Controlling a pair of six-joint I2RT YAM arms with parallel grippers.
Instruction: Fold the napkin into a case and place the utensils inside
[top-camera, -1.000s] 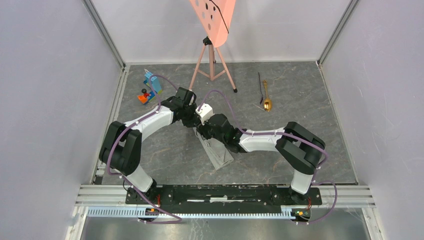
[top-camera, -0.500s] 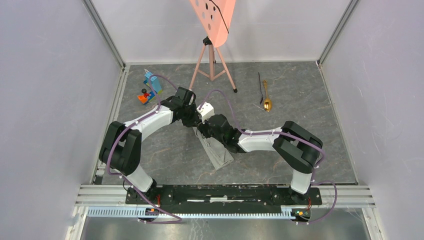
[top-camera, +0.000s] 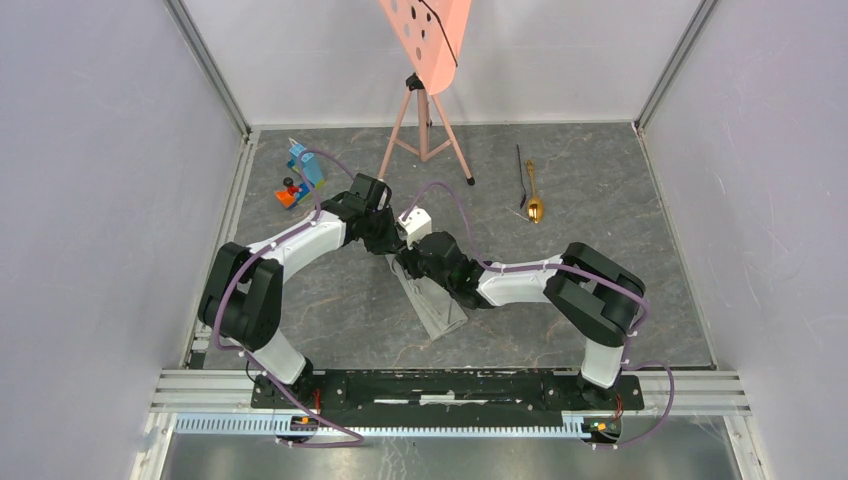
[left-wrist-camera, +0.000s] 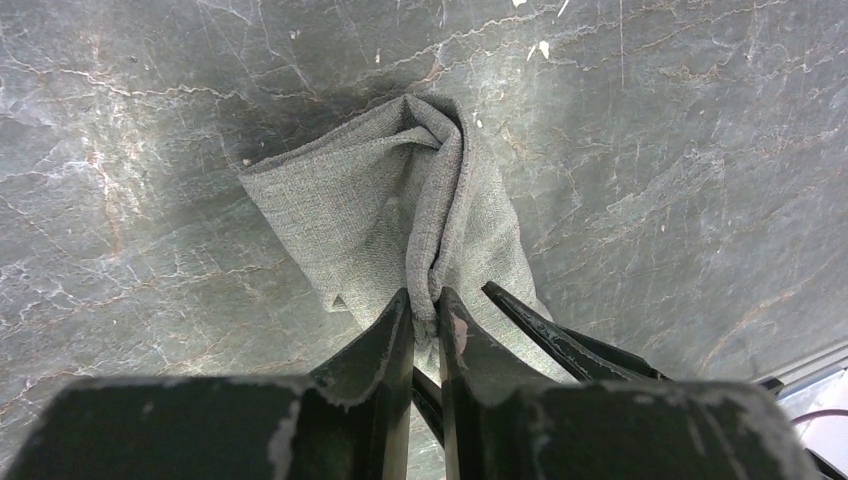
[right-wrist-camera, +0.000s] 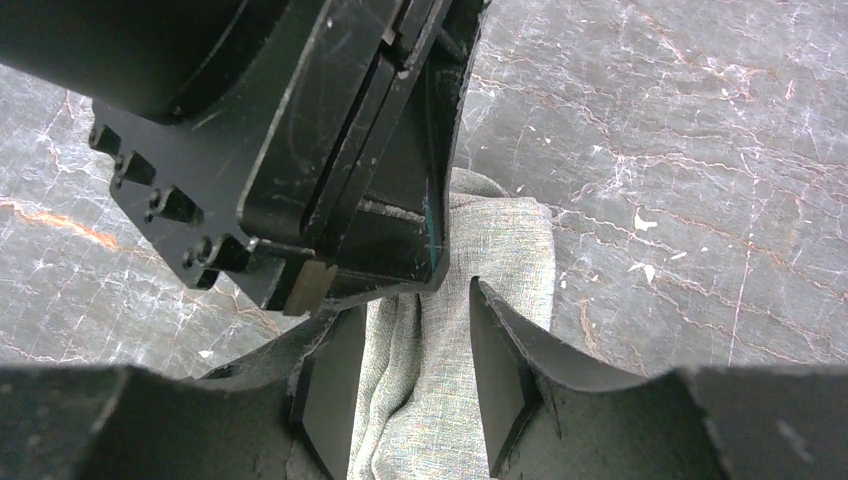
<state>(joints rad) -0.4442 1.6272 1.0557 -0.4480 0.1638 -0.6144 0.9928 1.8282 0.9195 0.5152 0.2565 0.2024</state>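
The light-grey napkin (top-camera: 438, 308) lies as a narrow folded strip in the middle of the table, under both wrists. In the left wrist view my left gripper (left-wrist-camera: 427, 318) is shut on a raised ridge of the napkin (left-wrist-camera: 350, 205) at its far end. My right gripper (right-wrist-camera: 415, 365) is open, its fingers straddling the napkin (right-wrist-camera: 505, 250) just behind the left gripper's body (right-wrist-camera: 300, 150). From above, the left gripper (top-camera: 392, 252) and right gripper (top-camera: 408, 266) meet tip to tip. The utensils lie apart at the far right: a gold spoon (top-camera: 534, 203) and a thin black utensil (top-camera: 521, 180).
A pink perforated board (top-camera: 425, 40) on a tripod stands at the far middle, its legs close behind the grippers. Blue and red toy blocks (top-camera: 298, 178) sit at the far left. Walls enclose the table on three sides.
The right arm has edged slightly left toward the left gripper. The left jaws have tightened a little on the cloth ridge. The napkin and utensils have not moved.
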